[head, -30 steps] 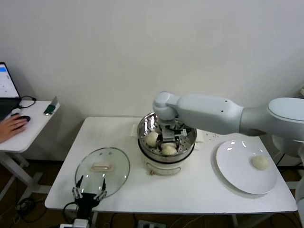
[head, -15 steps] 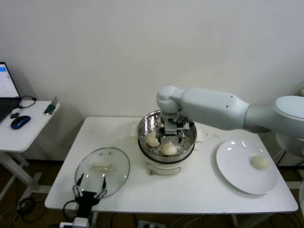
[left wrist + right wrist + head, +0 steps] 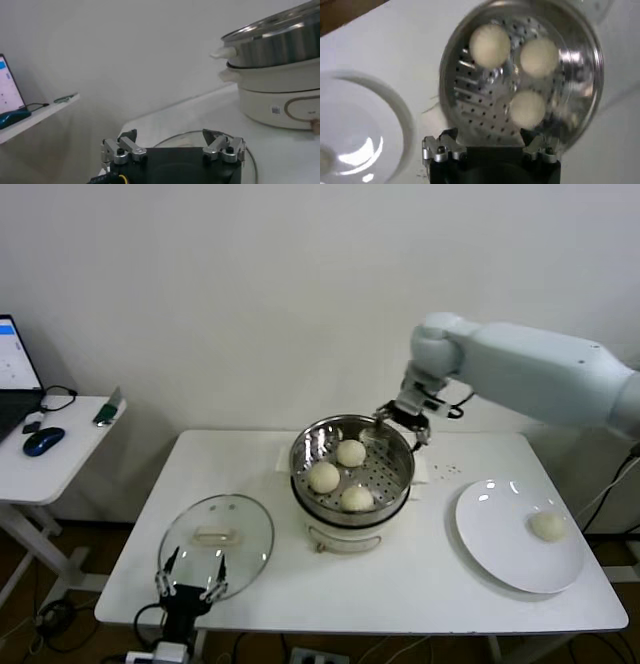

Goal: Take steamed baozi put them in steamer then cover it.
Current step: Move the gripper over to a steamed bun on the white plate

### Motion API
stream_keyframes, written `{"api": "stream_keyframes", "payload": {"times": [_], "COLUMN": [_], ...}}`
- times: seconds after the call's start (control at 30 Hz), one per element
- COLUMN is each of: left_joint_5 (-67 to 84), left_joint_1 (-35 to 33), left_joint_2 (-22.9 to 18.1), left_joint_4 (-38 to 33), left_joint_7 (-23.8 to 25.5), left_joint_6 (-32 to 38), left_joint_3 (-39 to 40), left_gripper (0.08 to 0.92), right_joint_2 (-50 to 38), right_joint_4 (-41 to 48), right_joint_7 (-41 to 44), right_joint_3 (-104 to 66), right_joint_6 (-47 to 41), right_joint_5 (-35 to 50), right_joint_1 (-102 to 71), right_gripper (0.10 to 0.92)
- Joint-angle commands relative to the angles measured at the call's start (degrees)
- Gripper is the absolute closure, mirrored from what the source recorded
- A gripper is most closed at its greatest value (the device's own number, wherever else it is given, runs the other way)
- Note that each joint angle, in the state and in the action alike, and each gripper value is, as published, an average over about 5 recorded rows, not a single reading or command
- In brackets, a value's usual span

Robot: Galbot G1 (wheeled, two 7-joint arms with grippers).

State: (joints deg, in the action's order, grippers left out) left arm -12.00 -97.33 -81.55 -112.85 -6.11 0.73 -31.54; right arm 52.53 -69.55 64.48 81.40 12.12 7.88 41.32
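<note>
Last small round cream-white bun (image 3: 546,526) sits on flat white plate (image 3: 500,544), right of shiny round steel steamer (image 3: 395,484); right hand (image 3: 402,422), fingers apart and empty, is nearer.

glass lid (image 3: 216,533), white plate (image 3: 505,544), laptop (image 3: 15,374), mouse (image 3: 43,441)

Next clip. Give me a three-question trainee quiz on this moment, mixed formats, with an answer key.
1. How many steamed baozi lie in the steamer?
2. True or false: the glass lid already covers the steamer.
3. Where is the right end effector? A) over the plate B) above the steamer's far rim, empty C) on the lid

Key: 1. Three; a fourth lies on the plate. 2. False; it lies on the table near the open left end effector. 3. B
</note>
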Motion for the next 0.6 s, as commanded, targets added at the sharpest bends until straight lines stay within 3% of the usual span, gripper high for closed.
{"api": "stream_keyframes", "payload": {"times": [0.03,0.3,0.6], "left_joint_5": [0.27,0.02,-0.16], "left_joint_1": [-0.38,-0.15,-1.44], "left_joint_2": [0.4,0.04,-0.37], "left_joint_4": [-0.23,-0.49,-0.82], "left_joint_7": [0.07,0.09,0.04], "left_joint_6": [0.09,-0.26,-0.03], "left_joint_3": [0.17,0.34,-0.21], "left_gripper": [0.177,0.177,0.177], "right_joint_2": [-18.85,-27.26,-22.19], "right_joint_4": [1.71,5.9,21.74], "right_joint_7": [-2.3,4.0,6.23], "right_joint_3": [-0.34,-25.17,-42.17], "right_joint_6": [-20.98,-19.27,-8.69], "right_joint_5": [8.91,-2.04,-11.93], "right_joint_1": [-3.03,-29.59,-42.6], "right_gripper": [0.203,0.203,0.203]}}
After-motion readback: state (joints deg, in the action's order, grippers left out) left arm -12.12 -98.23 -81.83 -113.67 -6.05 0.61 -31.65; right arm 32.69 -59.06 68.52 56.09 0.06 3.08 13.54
